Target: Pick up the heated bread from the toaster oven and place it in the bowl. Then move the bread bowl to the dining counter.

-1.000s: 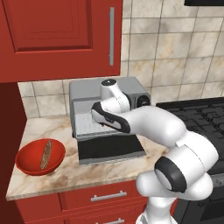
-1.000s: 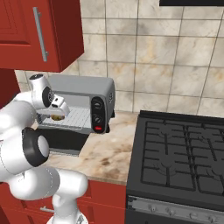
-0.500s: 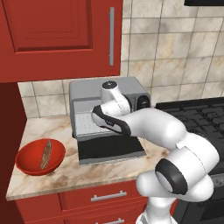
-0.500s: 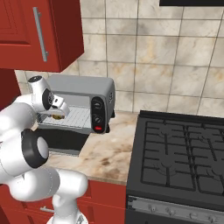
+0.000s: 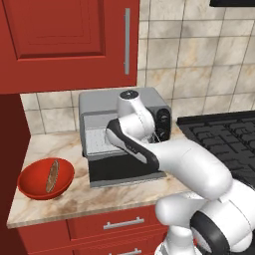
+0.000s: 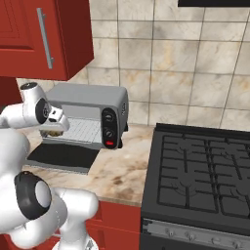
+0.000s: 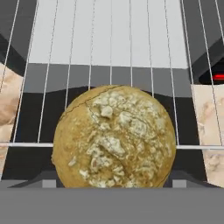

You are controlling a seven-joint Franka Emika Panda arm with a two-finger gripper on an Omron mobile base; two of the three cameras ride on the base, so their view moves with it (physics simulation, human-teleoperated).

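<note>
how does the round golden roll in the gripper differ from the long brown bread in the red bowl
The round golden-brown crusty roll is ball-shaped; the long thin brown bread stick is slender. The roll is held in the gripper above the silver toaster oven's wire rack; the stick lies in the glossy red bowl on the counter. The roll is paler, flecked white; the stick is darker. Both are breads.

We see a golden-brown roll (image 7: 114, 136) flecked with pale cream crumbs and thin dark cracks, held in the gripper above silver-white wire bars (image 7: 131, 43). The toaster oven (image 5: 99, 107) around it is silver-grey with a black control panel (image 6: 109, 128) carrying a red button. Off to the gripper's side sits a glossy red bowl (image 5: 30, 184). The worktop (image 5: 60, 204) is beige marbled with brown, above red drawers (image 5: 114, 224).
</note>
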